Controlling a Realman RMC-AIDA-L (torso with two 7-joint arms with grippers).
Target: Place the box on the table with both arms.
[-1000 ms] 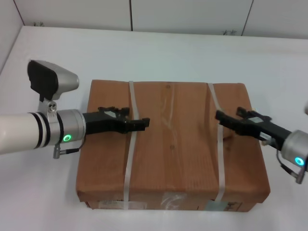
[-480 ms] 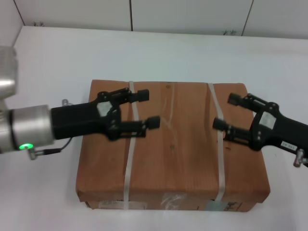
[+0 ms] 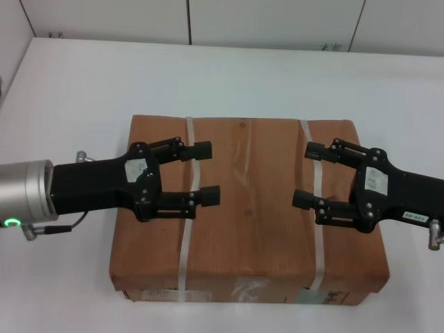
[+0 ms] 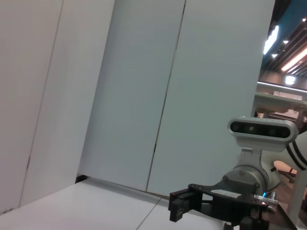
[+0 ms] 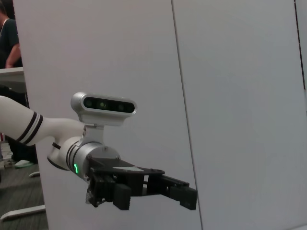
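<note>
The box (image 3: 246, 208) is brown cardboard with two whitish straps (image 3: 184, 257) and lies flat on the white table (image 3: 83, 76). Tape and labels show on its near side (image 3: 243, 288). My left gripper (image 3: 205, 172) is open and empty over the box's left half, above the left strap, pointing toward the middle. My right gripper (image 3: 306, 175) is open and empty over the right strap, facing the left one. The right wrist view shows the left gripper (image 5: 184, 194) side on. The left wrist view shows the right gripper (image 4: 180, 208). Neither wrist view shows the box.
White wall panels (image 3: 277, 21) rise behind the table's far edge. Bare tabletop runs around the box on the left, right and far sides. The box's near edge lies close to the bottom of the head view.
Both wrists have rolled over the box, so each gripper's two fingers now show spread apart. The left gripper has drawn back slightly to the left. The box has not moved.
</note>
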